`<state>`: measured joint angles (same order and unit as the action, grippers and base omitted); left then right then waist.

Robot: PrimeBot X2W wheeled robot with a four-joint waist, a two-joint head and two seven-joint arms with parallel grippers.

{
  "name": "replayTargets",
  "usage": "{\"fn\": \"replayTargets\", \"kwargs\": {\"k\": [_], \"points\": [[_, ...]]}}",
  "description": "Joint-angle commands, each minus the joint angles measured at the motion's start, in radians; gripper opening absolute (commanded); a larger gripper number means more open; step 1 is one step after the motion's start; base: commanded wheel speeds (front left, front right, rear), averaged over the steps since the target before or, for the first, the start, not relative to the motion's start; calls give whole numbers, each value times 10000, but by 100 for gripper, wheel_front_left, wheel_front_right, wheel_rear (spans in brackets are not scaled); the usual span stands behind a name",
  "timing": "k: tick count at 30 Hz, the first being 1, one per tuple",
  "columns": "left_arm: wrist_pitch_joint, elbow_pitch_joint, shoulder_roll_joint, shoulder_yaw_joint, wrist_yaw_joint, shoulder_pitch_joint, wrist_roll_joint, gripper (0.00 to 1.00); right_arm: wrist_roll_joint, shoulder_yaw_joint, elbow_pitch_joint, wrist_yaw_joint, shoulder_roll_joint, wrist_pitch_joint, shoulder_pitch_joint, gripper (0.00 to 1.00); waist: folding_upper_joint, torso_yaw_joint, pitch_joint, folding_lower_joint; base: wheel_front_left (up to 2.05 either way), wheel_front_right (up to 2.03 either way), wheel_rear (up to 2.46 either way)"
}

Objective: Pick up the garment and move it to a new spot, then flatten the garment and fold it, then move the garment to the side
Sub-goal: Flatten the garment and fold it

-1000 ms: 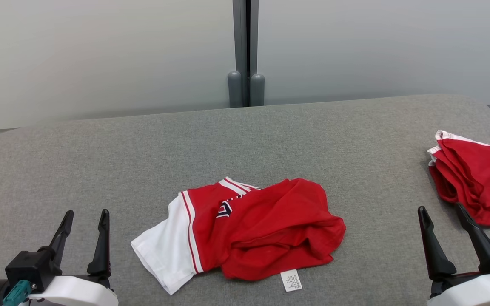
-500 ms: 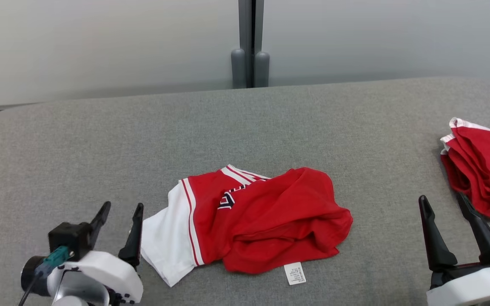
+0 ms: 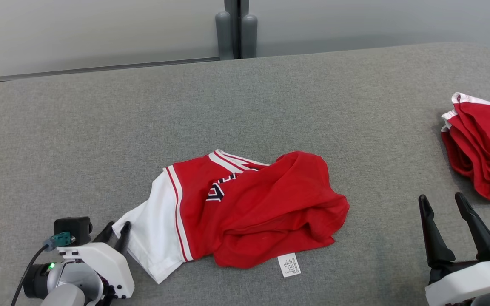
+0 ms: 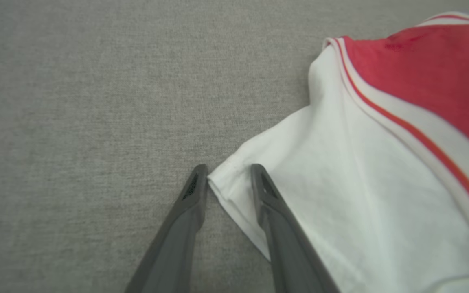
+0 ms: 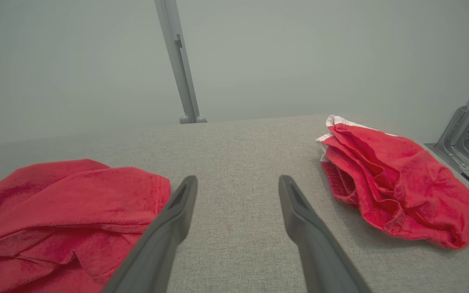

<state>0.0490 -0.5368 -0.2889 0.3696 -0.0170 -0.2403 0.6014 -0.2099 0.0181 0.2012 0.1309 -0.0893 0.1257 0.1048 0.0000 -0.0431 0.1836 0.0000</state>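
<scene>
The crumpled red-and-white jersey garment (image 3: 249, 208) lies near the middle of the grey fabric-covered table (image 3: 270, 97). Its white sleeve (image 3: 155, 229) spreads toward the robot's left, and a small white care label (image 3: 289, 264) pokes out from its near edge. The left gripper (image 4: 228, 171) sits low at that sleeve's outer corner. Its two dark fingers are apart and straddle the hemmed corner, one on the bare table just beside the cloth, the other over the white fabric, and the cloth between them is not pinched. The right gripper (image 3: 440, 199) hovers with its jaws spread wide over bare table, holding nothing. It sits between the garment and a second bunched red cloth with white trim (image 3: 483, 144) at the table's right edge
</scene>
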Motion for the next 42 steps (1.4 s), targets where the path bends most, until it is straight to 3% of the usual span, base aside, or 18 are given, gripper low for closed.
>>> {"fn": "replayTargets", "kwargs": {"k": [1,8,20,22,23,30,42], "points": [[6,-382,131,160,145,-3,-19,0,-86,100,-219,-4,-155,8,-122,100,0,18,48,0,0,0,0],[-269,-704,232,292,312,-547,-135,0,-249,-514,-892,-4,-588,126,-486,100,0,271,508,0,0,0,0],[-971,-1468,525,434,550,-1515,-248,0,-1275,-3456,-4235,-4,-1361,-293,-2781,100,0,845,1405,0,0,0,0],[-1152,-1587,546,392,574,-1540,-210,0,-1366,-3637,-4621,-4,-1414,-506,-2992,16,0,864,1411,0,0,0,0],[-1299,-1617,543,357,574,-1565,-192,0,-1432,-3696,-4757,-4,-1431,-621,-3075,0,0,866,1405,0,0,0,0],[-2795,-374,416,-348,299,-1706,-85,0,-1056,-3035,-4293,-4,-1897,-1777,-3265,0,0,773,941,0,0,0,0],[-3043,4607,-80,-1540,-547,-2327,-326,0,-455,-1755,-1800,-4,-2737,-1038,-3670,0,0,537,-851,0,0,0,0]]}}
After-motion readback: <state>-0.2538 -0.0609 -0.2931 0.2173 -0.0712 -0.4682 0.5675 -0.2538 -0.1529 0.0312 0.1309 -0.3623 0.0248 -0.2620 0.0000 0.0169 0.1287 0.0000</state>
